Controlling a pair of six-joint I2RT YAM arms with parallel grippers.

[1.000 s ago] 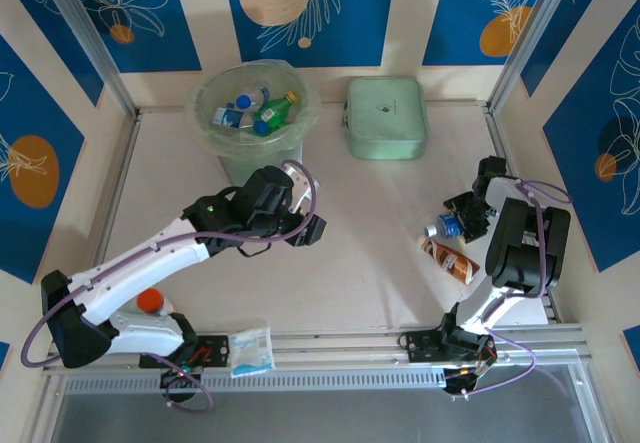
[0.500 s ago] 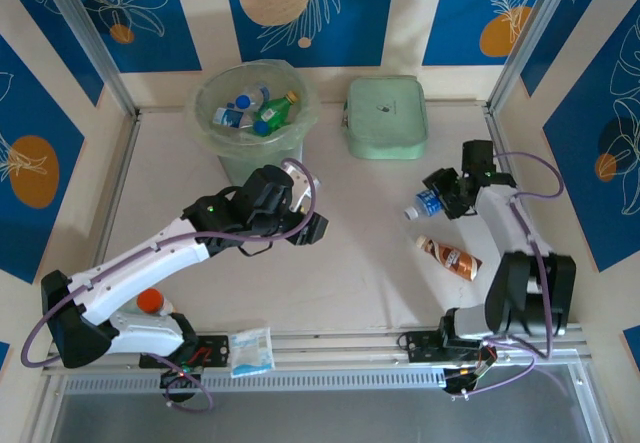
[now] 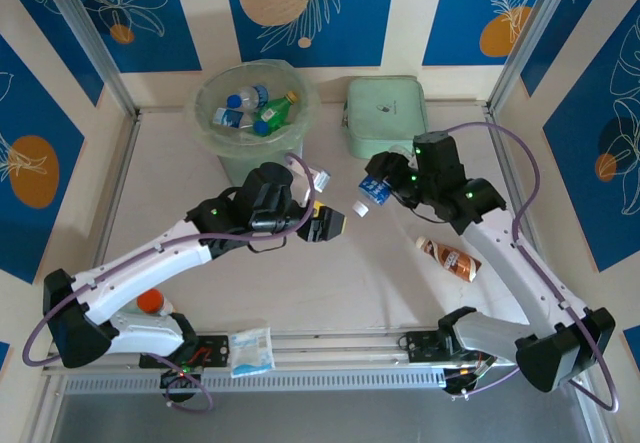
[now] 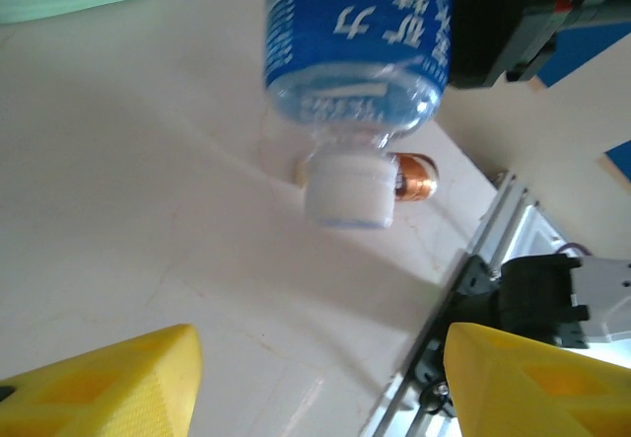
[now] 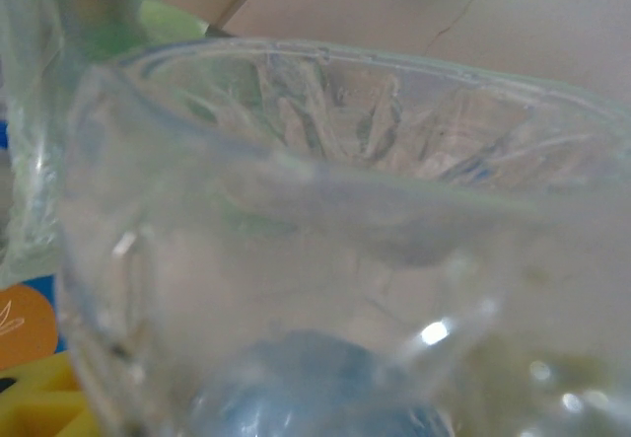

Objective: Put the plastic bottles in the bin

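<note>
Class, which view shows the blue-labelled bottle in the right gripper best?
The left wrist view: the blue-labelled bottle is large and sharp, its label readable. Top external shows it small in the right gripper; right wrist shows its clear base, blurred.

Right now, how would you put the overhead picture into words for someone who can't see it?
The right hand holds a blue-labelled bottle over the middle of the table, facing the open left hand. At the back stands the bin with several bottles inside; a brown-labelled bottle lies at right.
</note>
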